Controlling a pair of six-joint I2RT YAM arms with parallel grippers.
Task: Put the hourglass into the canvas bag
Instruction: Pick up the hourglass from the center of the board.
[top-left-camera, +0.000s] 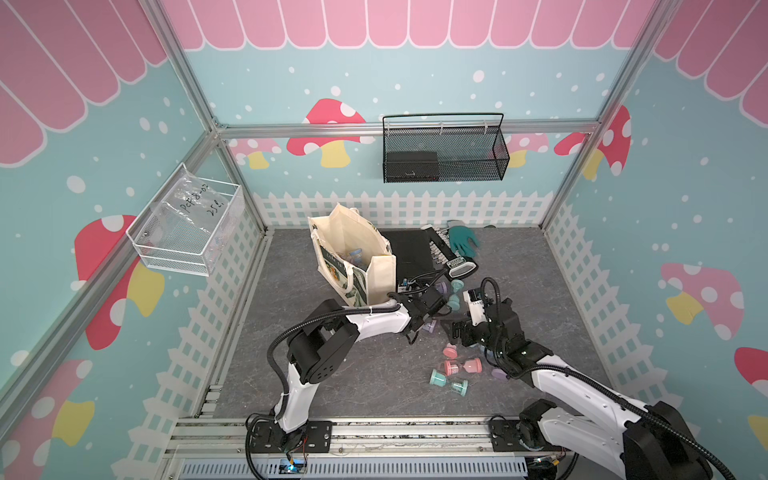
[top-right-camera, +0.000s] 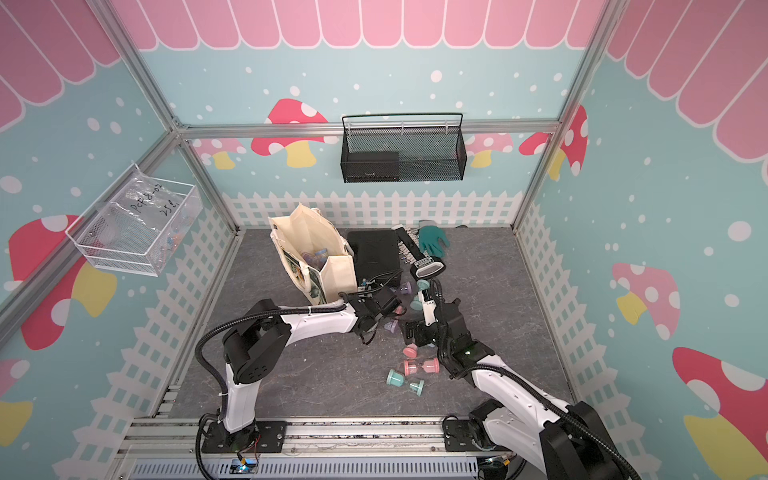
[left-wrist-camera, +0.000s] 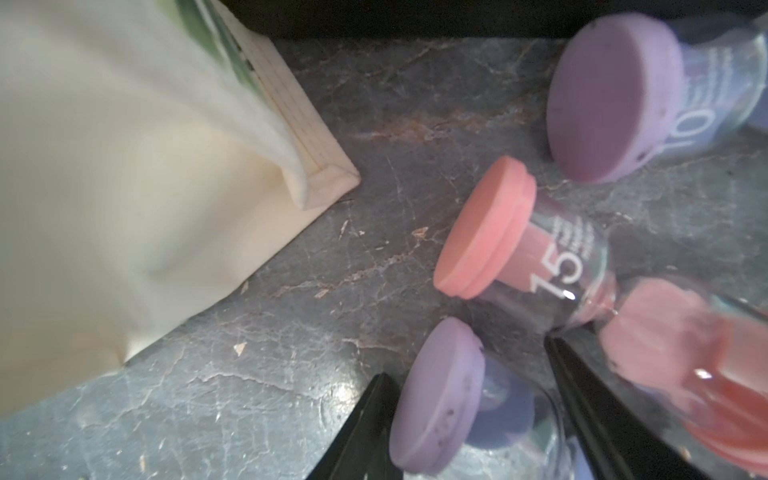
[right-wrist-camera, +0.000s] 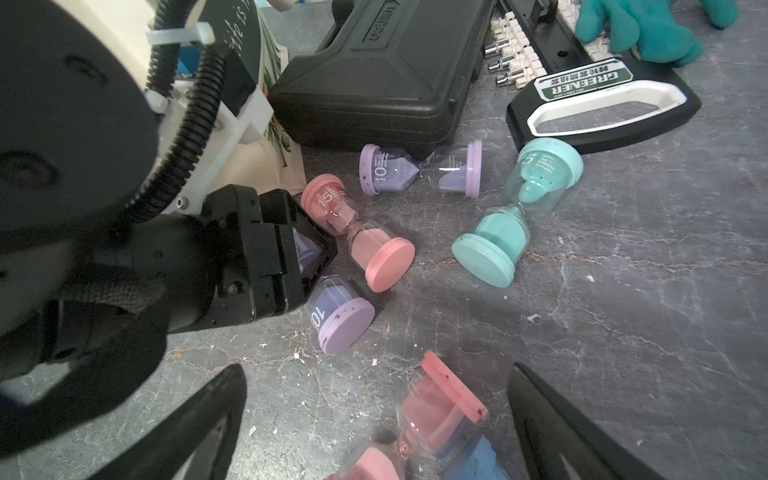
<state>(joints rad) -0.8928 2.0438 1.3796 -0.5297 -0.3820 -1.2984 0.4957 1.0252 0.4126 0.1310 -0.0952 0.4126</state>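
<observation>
Hourglasses in left wrist view: two purple (left-wrist-camera: 611, 95) (left-wrist-camera: 436, 395); one pink (left-wrist-camera: 486, 232).

We see the bag (top-left-camera: 380, 278) standing upright, mouth open, near the far edge of the surface, left of centre. It is boxy cream canvas with a dark green panel and white lettering on its side. A lilac hourglass (left-wrist-camera: 436, 399) marked 10 lies on its side near the bag's foot, between the fingers of the left claw (left-wrist-camera: 463, 357); we cannot tell whether they grip it. Toppled just beside it, around mid-surface, lie a pink hourglass (right-wrist-camera: 361, 237), a second lilac hourglass (right-wrist-camera: 419, 170) and a teal hourglass (right-wrist-camera: 515, 212).
</observation>
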